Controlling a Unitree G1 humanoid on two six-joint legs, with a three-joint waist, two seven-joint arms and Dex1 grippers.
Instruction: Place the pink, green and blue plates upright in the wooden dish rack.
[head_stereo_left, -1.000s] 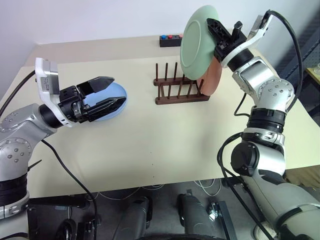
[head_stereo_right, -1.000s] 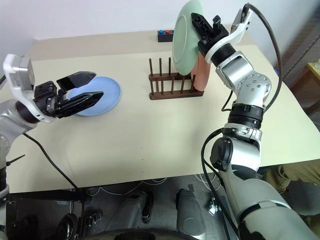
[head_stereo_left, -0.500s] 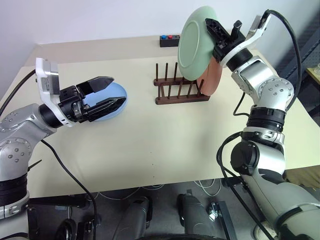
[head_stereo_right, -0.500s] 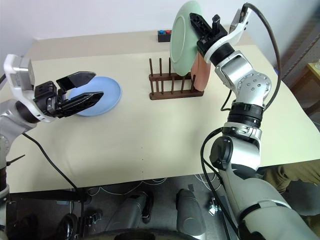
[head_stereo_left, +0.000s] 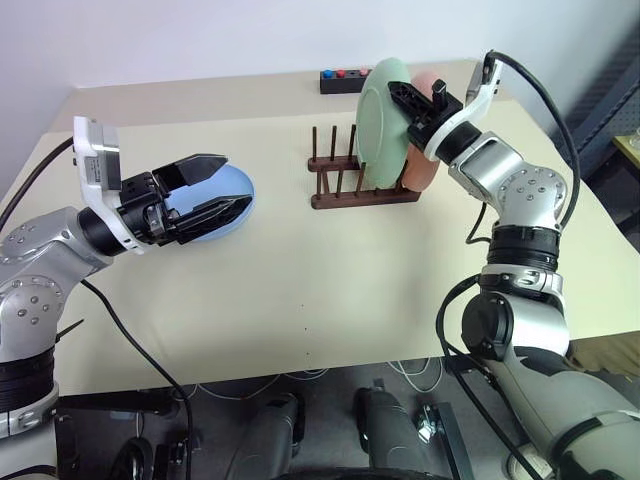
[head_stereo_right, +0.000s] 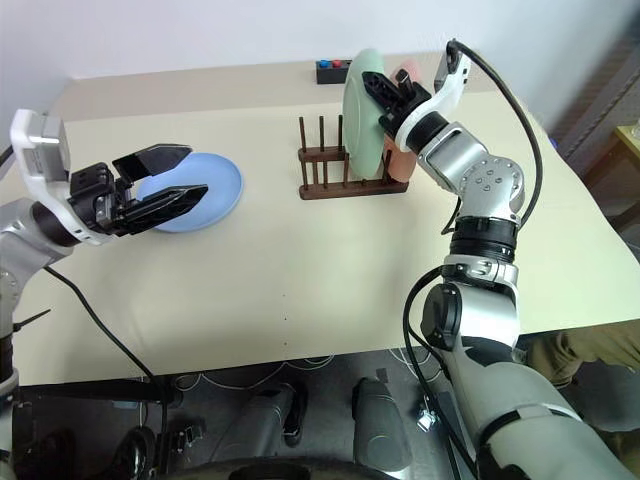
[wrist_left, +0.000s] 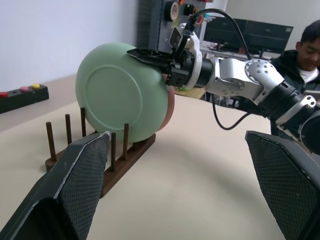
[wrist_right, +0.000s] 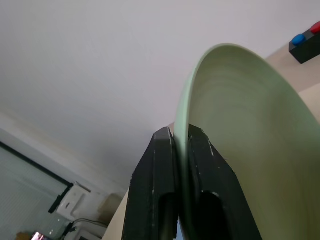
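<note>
The green plate (head_stereo_left: 383, 125) stands upright between the pegs of the wooden dish rack (head_stereo_left: 345, 192), just in front of the pink plate (head_stereo_left: 425, 168), which also stands upright at the rack's right end. My right gripper (head_stereo_left: 420, 95) is shut on the green plate's top rim; in the right wrist view its fingers (wrist_right: 160, 185) pinch the rim from both sides. The blue plate (head_stereo_left: 241, 187) lies flat on the table at the left. My left gripper (head_stereo_left: 235, 180) hovers open just in front of it, holding nothing.
A black box with coloured buttons (head_stereo_left: 340, 78) sits at the table's far edge behind the rack. The cream table (head_stereo_left: 330, 290) spreads wide in front of the rack. A person (wrist_left: 305, 50) sits beyond the table's right side.
My right gripper has come down with the green plate, which was held above the rack and now stands between its pegs. The left arm has not moved.
</note>
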